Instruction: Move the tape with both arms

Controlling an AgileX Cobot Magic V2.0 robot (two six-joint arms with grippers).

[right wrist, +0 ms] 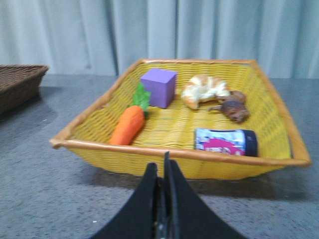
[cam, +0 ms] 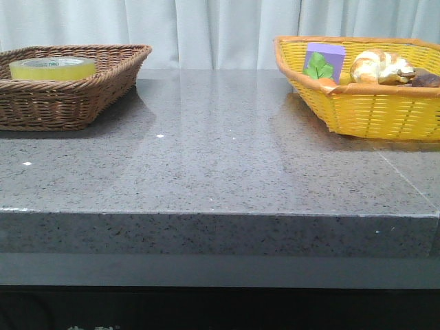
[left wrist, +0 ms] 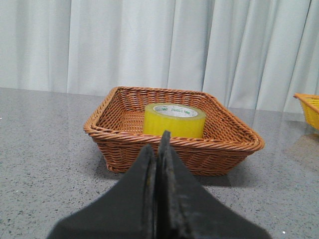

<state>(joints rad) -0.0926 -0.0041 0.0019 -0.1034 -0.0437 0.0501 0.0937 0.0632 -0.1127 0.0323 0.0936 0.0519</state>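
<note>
Left tool [left wrist: 158, 149] closed, tape [left wrist: 174, 120] ahead in brown basket [left wrist: 119, 134]

A grey speckled bench [cam: 220, 172] carries a brown wicker basket [cam: 75, 103] at the left and a yellow basket [cam: 371, 110] at the right; the yellow one holds a toy carrot [right wrist: 128, 124], a purple block [right wrist: 159, 87], a croissant [right wrist: 204, 89] and a lying can [right wrist: 225, 142]; pale curtains [cam: 206, 31] hang behind.

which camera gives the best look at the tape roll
The left wrist view: the tape sits centered in the brown basket, top face and side wall visible. The front view shows only its upper part behind the rim at far left. The right wrist view misses it.
</note>
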